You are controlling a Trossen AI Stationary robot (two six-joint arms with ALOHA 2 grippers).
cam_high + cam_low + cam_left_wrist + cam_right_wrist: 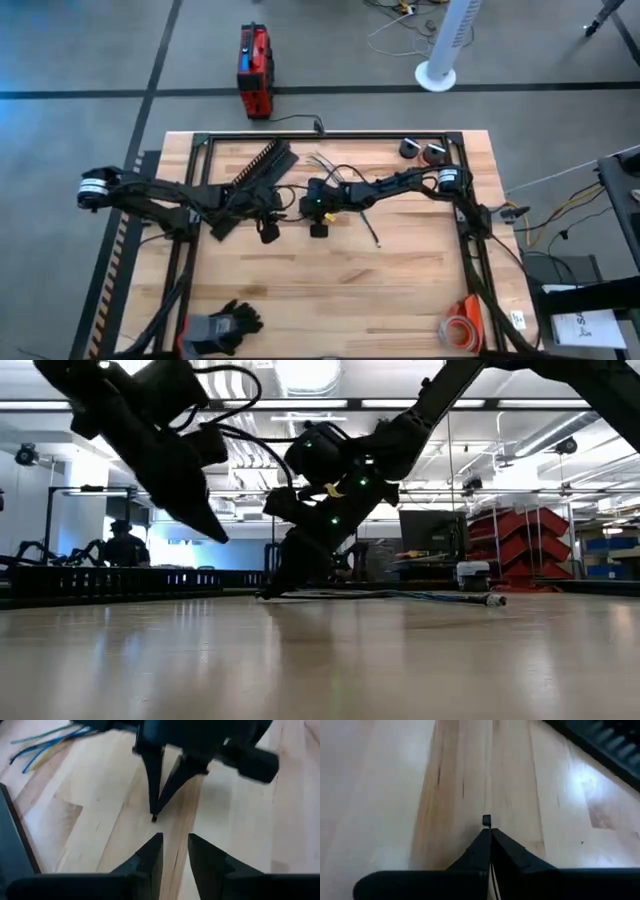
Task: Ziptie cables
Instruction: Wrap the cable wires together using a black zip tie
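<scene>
The cables (323, 162) are thin loose wires lying fanned on the wooden table, far of centre; in the left wrist view they (40, 742) show blue, yellow and green. At mid-table my two grippers face each other tip to tip. My right gripper (303, 208) (487, 832) is shut on a thin black zip tie (486, 820). My left gripper (285, 208) (175, 845) stands just short of it, a little open, with nothing between its fingers. The right gripper's shut fingers (157, 790) show straight ahead of it. My right gripper pinches the thin black zip tie between its two fingertips. The tie's small square head (486, 820) sticks out just past the tips, toward my left gripper. The fingers slant down from the table's right side toward the wood.
A long black slotted strip (258, 180) lies behind the left arm. A black cord with a plug (370, 228) lies right of centre. Black gloves (225, 325) and an orange roll (462, 328) lie at the near edge, and two round things (422, 152) at the far right.
</scene>
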